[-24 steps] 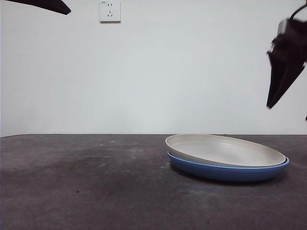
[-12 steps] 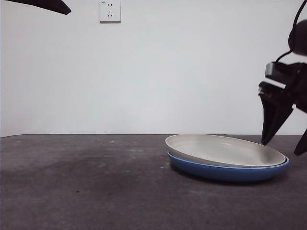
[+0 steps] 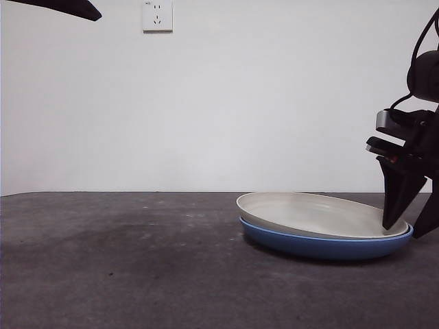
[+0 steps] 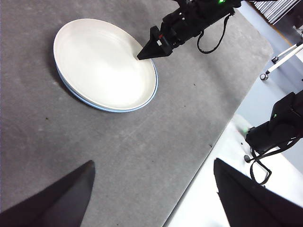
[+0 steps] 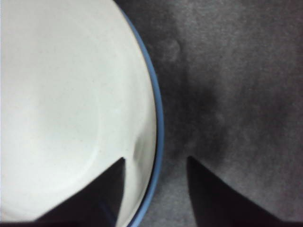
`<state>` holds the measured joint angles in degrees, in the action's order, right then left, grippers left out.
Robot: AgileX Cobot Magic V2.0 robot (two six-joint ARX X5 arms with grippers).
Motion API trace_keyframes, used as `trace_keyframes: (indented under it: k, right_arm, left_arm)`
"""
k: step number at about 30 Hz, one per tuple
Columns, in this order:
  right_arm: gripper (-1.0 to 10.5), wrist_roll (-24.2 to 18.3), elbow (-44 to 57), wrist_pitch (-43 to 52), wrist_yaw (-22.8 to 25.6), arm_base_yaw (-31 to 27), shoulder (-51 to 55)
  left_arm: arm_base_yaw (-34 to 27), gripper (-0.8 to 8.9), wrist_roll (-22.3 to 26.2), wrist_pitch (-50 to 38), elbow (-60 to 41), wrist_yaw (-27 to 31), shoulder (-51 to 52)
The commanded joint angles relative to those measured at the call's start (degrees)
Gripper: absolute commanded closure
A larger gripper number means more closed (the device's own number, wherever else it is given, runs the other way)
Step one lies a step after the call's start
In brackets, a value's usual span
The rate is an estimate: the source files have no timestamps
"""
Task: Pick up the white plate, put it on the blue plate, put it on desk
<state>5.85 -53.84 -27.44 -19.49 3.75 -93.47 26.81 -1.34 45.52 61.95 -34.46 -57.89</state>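
Front view: white plate [image 3: 322, 214] sits nested in the blue plate [image 3: 326, 245], both on the tabletop [image 3: 123, 267]; the stack lies well off from the wall socket [image 3: 157, 15], low and to the far side of the picture from it.
Stage, as I judge it: white is already on blue, so what is left looks like lifting the two plates together.
Right gripper [image 5: 156, 163]: at the stack's rim, fingers spread and holding nothing; one finger [image 5: 102, 189] is over the white plate's inside, the other [image 5: 222, 194] over the tabletop outside the blue edge.
Key relation: the rim runs between the two fingers, so the white plate's edge lies straight in the gap; a pinch here should meet the lip, and it should catch both lips at once, since blue shows as only a thin band just outside white.
Axis: round plates, no long axis; only the rim's line matters, and it crosses the gap.
Left gripper [image 4: 151, 189]: fingers apart and empty, well away from the stack, waiting; the right arm is plainly the nearer.
Left wrist view adds: the whole round of the white plate [image 4: 102, 61], with the right arm's tip at its rim.
Right wrist view adds: the straddle itself, which the front view cannot settle.
Height of fingertips over the rim: next to none, they are down at rim level.
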Motion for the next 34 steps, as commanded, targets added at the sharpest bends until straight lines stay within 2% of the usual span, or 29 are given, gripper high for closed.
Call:
trace_keyframes:
  k: [1, 7, 15, 24, 28, 34]
  right_arm:
    - [8.5, 0.2, -0.48, 0.72, -0.13, 0.2, -0.92]
    - [9.3, 0.26, -0.48, 0.81, -0.13, 0.2, -0.92]
    - [9.3, 2.56, -0.5, 1.03, -0.24, 0.02, -0.35]
    - [9.3, 6.01, -1.25, 1.75, -3.43, 0.11, 6.27]
    - [9.3, 7.72, -2.36, 1.75, -5.29, 1.14, 9.46]
    - [9.3, 10.25, -5.62, 1.97, -4.42, 5.73, 10.32]
  left_arm:
    - [0.31, 4.12, 0.7, -0.24, 0.52, -0.24, -0.42]
    - [0.31, 4.12, 0.7, -0.24, 0.52, -0.24, -0.42]
    - [0.31, 4.12, 0.7, -0.07, 0.52, -0.26, -0.42]
    - [0.31, 4.12, 0.72, -0.13, 0.52, -0.24, -0.42]
    - [0.31, 4.12, 0.72, -0.13, 0.52, -0.24, -0.42]
    - [0.31, 4.12, 0.72, -0.2, 0.52, -0.24, -0.42]
